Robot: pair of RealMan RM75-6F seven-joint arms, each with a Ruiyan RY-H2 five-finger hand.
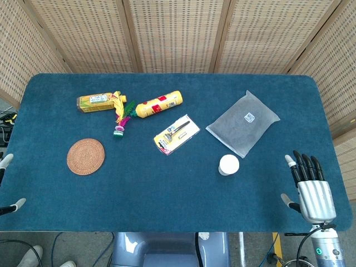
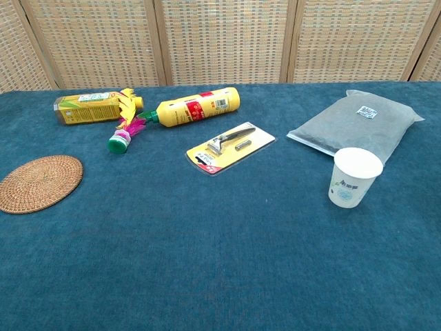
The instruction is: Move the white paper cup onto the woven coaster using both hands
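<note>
Cup: I saw the small white paper cup (image 2: 354, 177) standing upright, mouth open, with a faint green print on its side. It stood on the blue cloth toward my right, near the front.
Coaster: The round brown woven coaster (image 2: 40, 183) lay flat far to my left, well apart from the cup, with nothing on it.

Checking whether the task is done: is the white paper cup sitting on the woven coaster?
No, the white paper cup stands on bare cloth, far from the woven coaster.
</note>
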